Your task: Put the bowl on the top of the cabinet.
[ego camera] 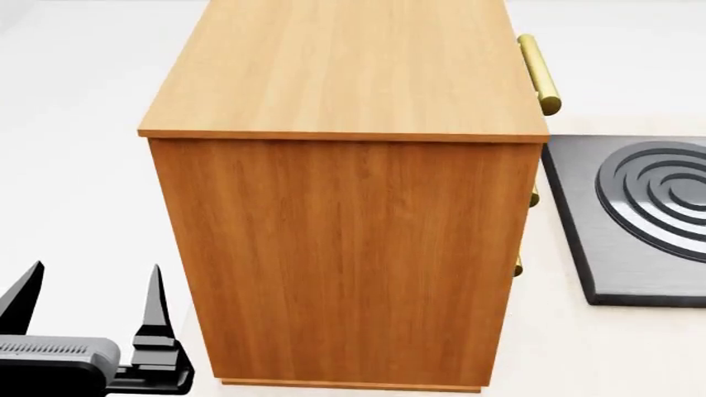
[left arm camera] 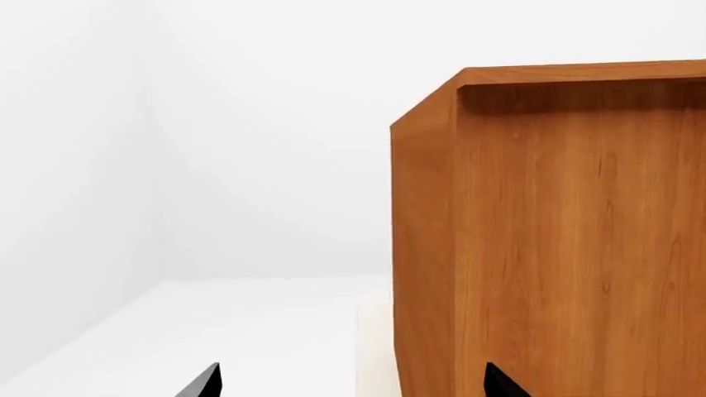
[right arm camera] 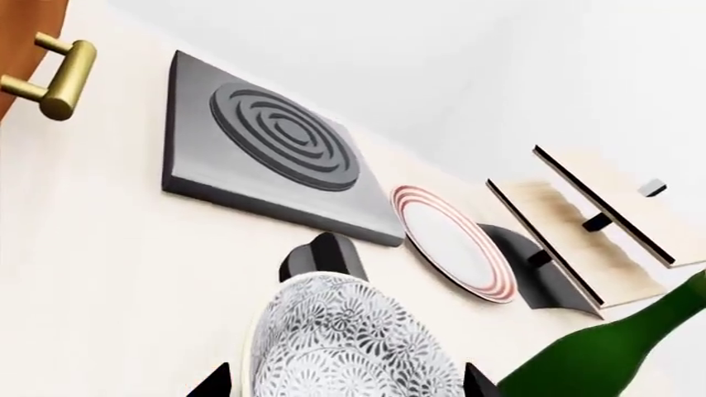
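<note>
The bowl (right arm camera: 342,351), white with a dense grey leaf pattern, fills the space between my right gripper's (right arm camera: 347,382) two black fingertips, which sit tight against its two sides. Neither shows in the head view. The cabinet (ego camera: 347,248) stands tall in the middle of the head view, with reddish-brown sides and a lighter flat top (ego camera: 347,66). My left gripper (ego camera: 88,302) hangs open beside its lower left corner, holding nothing. In the left wrist view the cabinet (left arm camera: 563,231) rises just beyond the left gripper (left arm camera: 353,382).
A black slab with raised rings (ego camera: 646,215) lies right of the cabinet, below its brass handles (ego camera: 538,74). Beyond the bowl are a small black object (right arm camera: 326,252), a red-ringed plate (right arm camera: 452,244), a pale wooden rack (right arm camera: 601,223) and a green bottle (right arm camera: 617,351).
</note>
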